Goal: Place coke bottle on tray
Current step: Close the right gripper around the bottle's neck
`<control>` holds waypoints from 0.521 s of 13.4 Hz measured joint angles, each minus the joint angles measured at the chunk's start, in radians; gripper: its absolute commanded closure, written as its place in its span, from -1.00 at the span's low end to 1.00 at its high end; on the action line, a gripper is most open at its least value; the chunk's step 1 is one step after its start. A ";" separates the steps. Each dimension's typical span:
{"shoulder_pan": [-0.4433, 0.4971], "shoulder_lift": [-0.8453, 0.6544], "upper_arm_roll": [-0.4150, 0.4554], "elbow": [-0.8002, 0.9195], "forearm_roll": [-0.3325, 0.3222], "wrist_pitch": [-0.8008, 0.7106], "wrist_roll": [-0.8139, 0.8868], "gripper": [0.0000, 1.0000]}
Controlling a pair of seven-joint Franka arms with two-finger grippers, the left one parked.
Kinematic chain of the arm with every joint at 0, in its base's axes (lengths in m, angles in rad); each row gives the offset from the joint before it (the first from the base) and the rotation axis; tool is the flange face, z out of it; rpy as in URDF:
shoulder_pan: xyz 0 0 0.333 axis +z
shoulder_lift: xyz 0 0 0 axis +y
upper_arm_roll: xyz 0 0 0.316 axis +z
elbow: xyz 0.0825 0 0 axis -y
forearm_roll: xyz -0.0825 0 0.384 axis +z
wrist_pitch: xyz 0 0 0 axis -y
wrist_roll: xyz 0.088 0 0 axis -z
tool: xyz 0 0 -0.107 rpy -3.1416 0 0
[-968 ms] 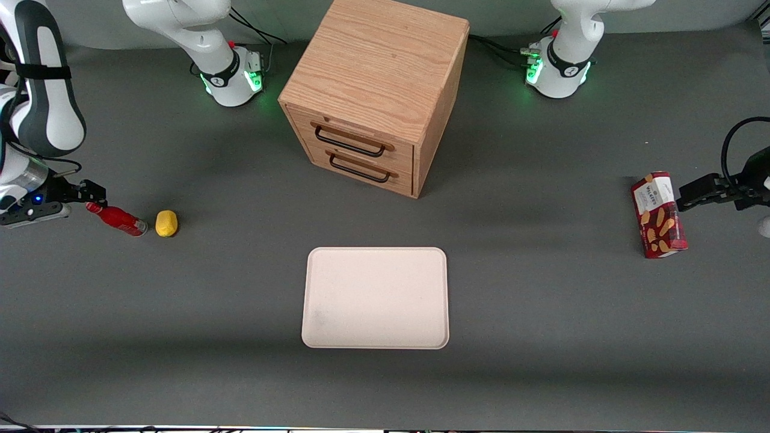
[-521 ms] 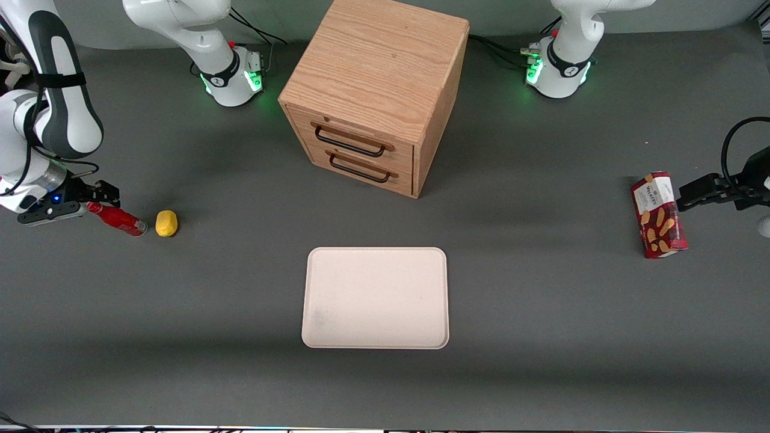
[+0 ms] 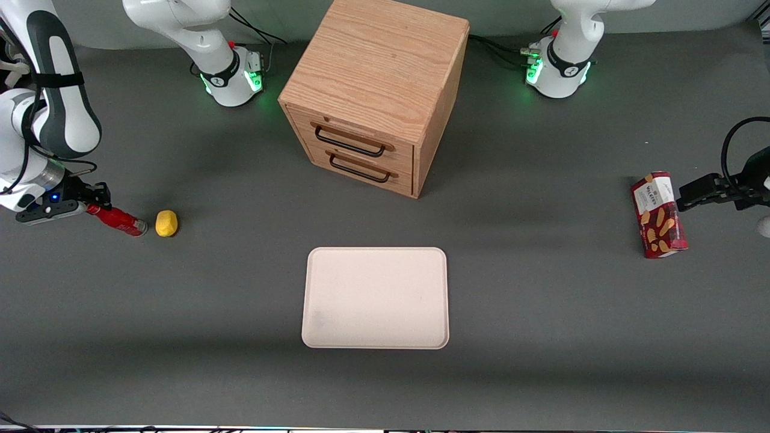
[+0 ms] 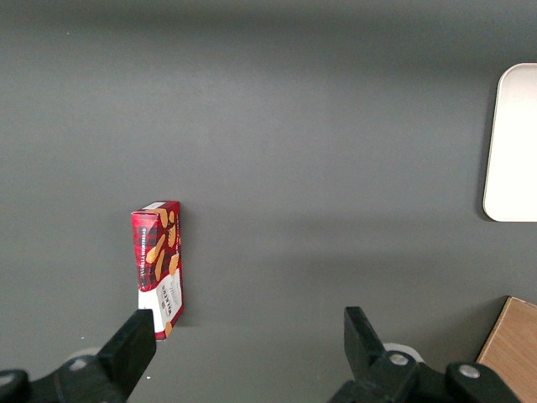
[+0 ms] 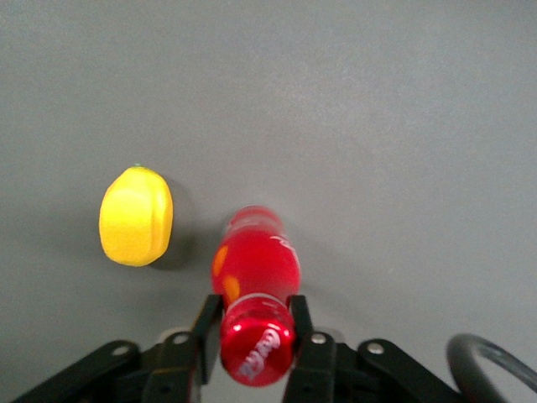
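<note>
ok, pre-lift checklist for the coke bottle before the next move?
1. Tool at the coke bottle, fingers flanking its cap end: ok.
2. Fingers firmly closed on the bottle: looks so in the right wrist view, ok; grip strength cannot tell.
3. Yellow lump beside the bottle, apart from it, not between the fingers: ok.
4. Tray bare, nearer the front camera than the cabinet: ok.
5. Bottle lifted off the table: not ok, its base appears to rest there.
</note>
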 measured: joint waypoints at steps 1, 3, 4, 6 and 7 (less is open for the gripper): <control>0.000 -0.001 0.000 0.000 0.001 -0.002 -0.001 1.00; 0.001 -0.001 0.000 0.000 0.001 -0.002 -0.002 1.00; 0.003 -0.001 0.000 0.001 0.001 -0.002 -0.002 1.00; 0.013 -0.001 0.004 0.014 0.005 -0.026 -0.002 1.00; 0.023 -0.001 0.007 0.046 0.015 -0.082 -0.001 1.00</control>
